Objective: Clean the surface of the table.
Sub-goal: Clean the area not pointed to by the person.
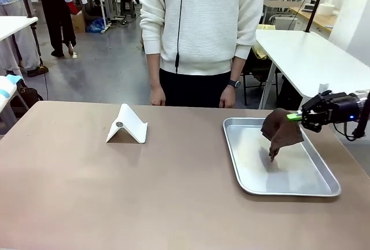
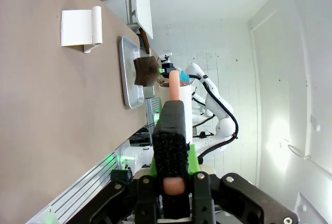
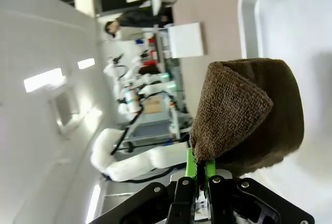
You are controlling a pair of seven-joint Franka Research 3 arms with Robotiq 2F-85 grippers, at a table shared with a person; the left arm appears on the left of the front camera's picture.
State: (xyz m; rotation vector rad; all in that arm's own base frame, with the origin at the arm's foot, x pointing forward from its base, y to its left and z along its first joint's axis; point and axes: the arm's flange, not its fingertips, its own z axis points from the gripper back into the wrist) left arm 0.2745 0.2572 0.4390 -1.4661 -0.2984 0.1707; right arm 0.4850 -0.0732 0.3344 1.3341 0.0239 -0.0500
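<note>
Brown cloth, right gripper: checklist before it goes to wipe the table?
1. Grip of right gripper on brown cloth: ok, shut.
2. Cloth tip clear of tray: cannot tell, it hangs low over it.
3. Wiping path on table: not ok, white stand sits left of the tray.
4. Person's hand off the table: ok, both hang behind the far edge.
5. Grip of left gripper on black tool: ok, shut.
</note>
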